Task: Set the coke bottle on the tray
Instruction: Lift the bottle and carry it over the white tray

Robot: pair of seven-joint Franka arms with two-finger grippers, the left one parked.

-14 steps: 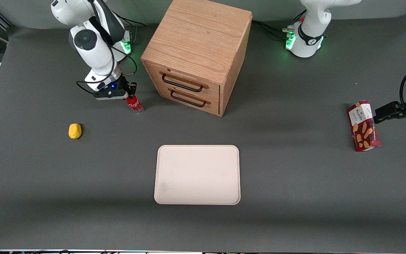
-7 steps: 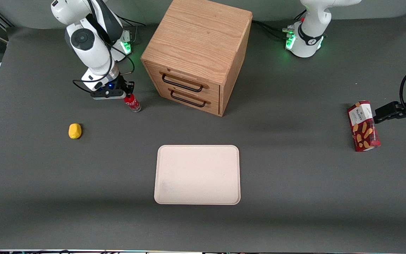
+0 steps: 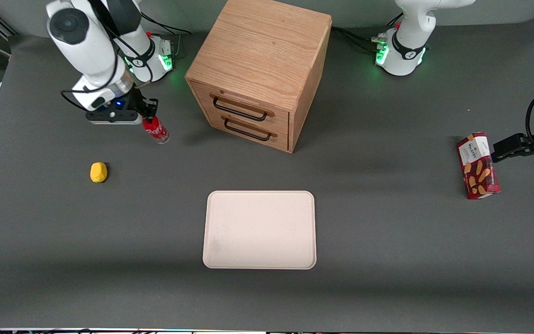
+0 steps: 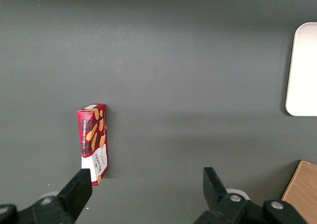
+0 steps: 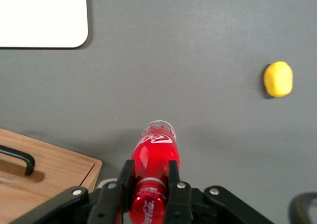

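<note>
Item one, the coke bottle (image 3: pixel 156 131): we log it pinched near its capped end by the tool (image 3: pixel 148 112), its clear base hanging lower and tipped toward the front camera, and we judge it to be off the desk (image 3: pixel 387 260). In the right wrist view the two fingers (image 5: pixel 125 180) press either side of the red label of the bottle (image 5: pixel 154 174). Item two, the tray (image 3: pixel 260 229): pale, flat, bare, lying nearer the front camera than the bottle and well apart from it, so the carry is not yet made. Item three, a wooden drawer cabinet (image 3: pixel 260 72), standing beside the bottle, toward the parked arm's end. Item four, a small yellow object (image 3: pixel 98 172), nearer the camera than the tool. Item five, a red snack box (image 3: pixel 478 165), toward the parked arm's end of the desk. Risks we note: the bottle is slim and smooth and held high on its body, so it may swing or slip in the pinch during a quick traverse; released while tilted, it may topple on the tray and roll over the low rim; a sideways path too close to the cabinet may clip its corner.
</note>
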